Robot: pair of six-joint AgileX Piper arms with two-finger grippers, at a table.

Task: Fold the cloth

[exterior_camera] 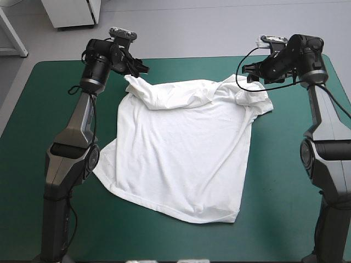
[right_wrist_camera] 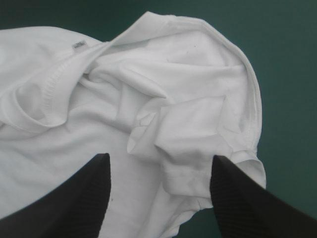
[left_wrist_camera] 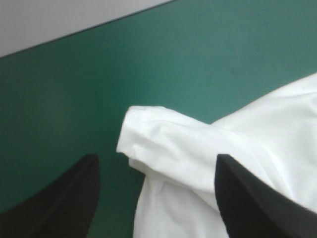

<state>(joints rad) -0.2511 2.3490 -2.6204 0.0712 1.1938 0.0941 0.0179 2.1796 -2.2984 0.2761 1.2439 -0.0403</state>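
Toward the teal-green cover's (exterior_camera: pixel 274 181) far edge, both jaws apart over the T-shirt's (exterior_camera: pixel 181 153) far corners, wide margins each side

Left arm (exterior_camera: pixel 82 118): you'll see dark grey metallic links with a rounded black joint housing.
Right arm (exterior_camera: pixel 323 118): yours matches, with grey links and a glossy black round joint.
Left gripper (left_wrist_camera: pixel 156 163): two broad black curved fins; your fingers (left_wrist_camera: pixel 64 203) look finely ribbed.
Right gripper (right_wrist_camera: pixel 159 158): black fins, same fine ribbing.

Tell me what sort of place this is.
Probably a robot lab or test bench: a table with a teal-green cover, and a two-armed robot's left gripper and right gripper, both open, at the far corners of a spread white T-shirt.
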